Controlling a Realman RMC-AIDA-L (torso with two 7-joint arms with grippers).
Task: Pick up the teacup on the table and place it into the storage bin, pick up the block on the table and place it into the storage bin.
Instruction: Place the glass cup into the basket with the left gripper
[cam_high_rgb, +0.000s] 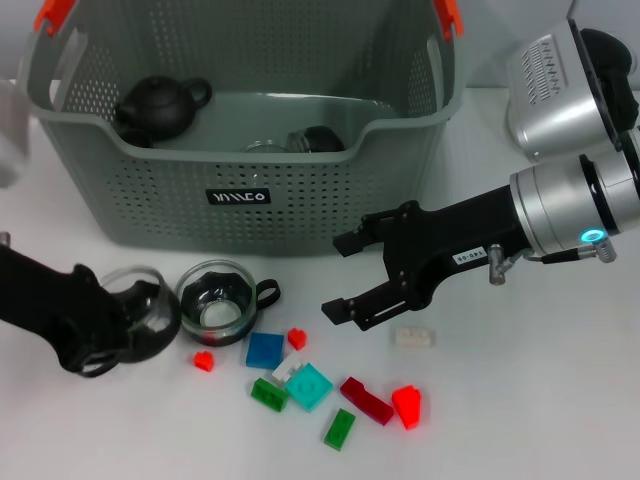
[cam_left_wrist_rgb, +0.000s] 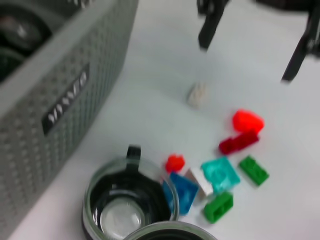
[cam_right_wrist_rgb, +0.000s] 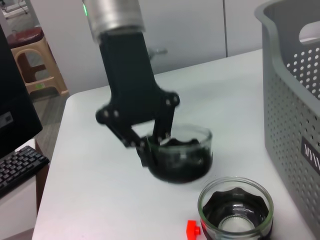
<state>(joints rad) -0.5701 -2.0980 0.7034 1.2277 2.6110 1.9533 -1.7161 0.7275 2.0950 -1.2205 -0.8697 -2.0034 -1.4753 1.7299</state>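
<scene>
My left gripper (cam_high_rgb: 135, 312) is shut on a glass teacup (cam_high_rgb: 150, 300) with a dark inside, at the table's front left; the right wrist view shows that gripper (cam_right_wrist_rgb: 152, 145) holding the cup (cam_right_wrist_rgb: 182, 160) a little above the table. A second teacup (cam_high_rgb: 218, 300) stands on the table in front of the storage bin (cam_high_rgb: 250, 190). Coloured blocks lie to its right: blue (cam_high_rgb: 265, 350), teal (cam_high_rgb: 309, 386), green (cam_high_rgb: 339, 429), red (cam_high_rgb: 407, 406). My right gripper (cam_high_rgb: 335, 277) is open and empty, above the table near a white block (cam_high_rgb: 413, 337).
Inside the bin are a black teapot (cam_high_rgb: 155, 105) and other dark cups (cam_high_rgb: 315, 138). The bin's wall stands close behind the teacups. In the right wrist view the table's far edge (cam_right_wrist_rgb: 70, 100) shows, with a stool and a keyboard beyond it.
</scene>
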